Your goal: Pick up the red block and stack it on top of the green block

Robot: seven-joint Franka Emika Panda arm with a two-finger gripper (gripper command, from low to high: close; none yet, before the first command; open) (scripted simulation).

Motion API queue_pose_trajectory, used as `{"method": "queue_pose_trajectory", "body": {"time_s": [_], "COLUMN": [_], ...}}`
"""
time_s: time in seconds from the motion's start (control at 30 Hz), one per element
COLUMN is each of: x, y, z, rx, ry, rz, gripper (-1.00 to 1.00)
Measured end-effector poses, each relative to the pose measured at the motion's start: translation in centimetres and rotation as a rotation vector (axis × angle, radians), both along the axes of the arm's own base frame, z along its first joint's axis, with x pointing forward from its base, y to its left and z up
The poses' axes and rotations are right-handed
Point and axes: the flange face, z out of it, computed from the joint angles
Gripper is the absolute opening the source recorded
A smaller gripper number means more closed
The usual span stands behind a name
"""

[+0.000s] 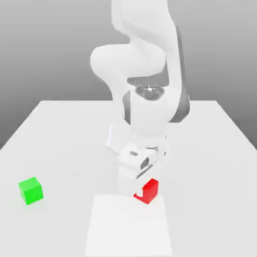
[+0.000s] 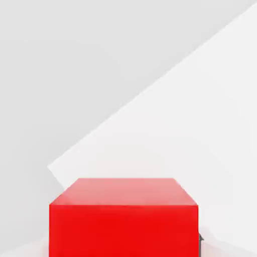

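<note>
We start with the big one, the pale table (image 1: pixel 211 150), stretching right across the exterior view. Here comes the white arm (image 1: pixel 145 60), dropping in from twelve o'clock and bending down over the middle of the table. Below it, at six o'clock, we have the brighter white patch (image 1: pixel 129 228), its far edge running just by the action. In the hand view, we see a corner of that patch beyond the block.

Now the gripper (image 1: pixel 146 192), down at between five and six o'clock in the exterior view, and it's clamped on the red block (image 1: pixel 150 191)! We see one fingertip (image 1: pixel 139 192) across the block's near side. In the hand view, the red block sits squarely at six o'clock, its top and one broad side facing us. Whether its underside touches the surface, we can't tell.

And over at eight o'clock in the exterior view, there's the green block (image 1: pixel 31 190), resting on the table by itself, turned at an angle. From the red block we look towards nine o'clock to find it, well apart.
</note>
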Motion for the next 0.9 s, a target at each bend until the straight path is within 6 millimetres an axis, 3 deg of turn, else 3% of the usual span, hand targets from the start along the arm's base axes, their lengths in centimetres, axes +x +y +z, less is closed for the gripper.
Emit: {"method": "queue_pose_trajectory", "body": {"time_s": [0.1,0.17,0.37,0.47,0.57,0.67,0.77,0.8,0.9], "x": [-0.2,0.9,2.9,2.2,0.1,-3.4,-2.6,-2.7,-2.7], "y": [0.0,-2.6,-13.9,-20.1,-26.6,-33.9,-33.7,-33.7,-33.7], "z": [2.3,3.2,4.6,5.2,5.9,4.4,1.3,0.5,0.5], "rx": [0.000,0.004,0.013,0.012,0.007,0.005,0.001,0.000,0.000], "ry": [0.000,0.000,0.000,0.001,0.001,-0.001,-0.001,-0.001,-0.001], "rz": [0.001,-0.133,-0.653,-0.911,-1.181,-1.475,-1.479,-1.480,-1.480], "gripper": [-1.00,-1.00,-1.00,-1.00,-1.00,-1.00,-1.00,1.00,1.00]}}
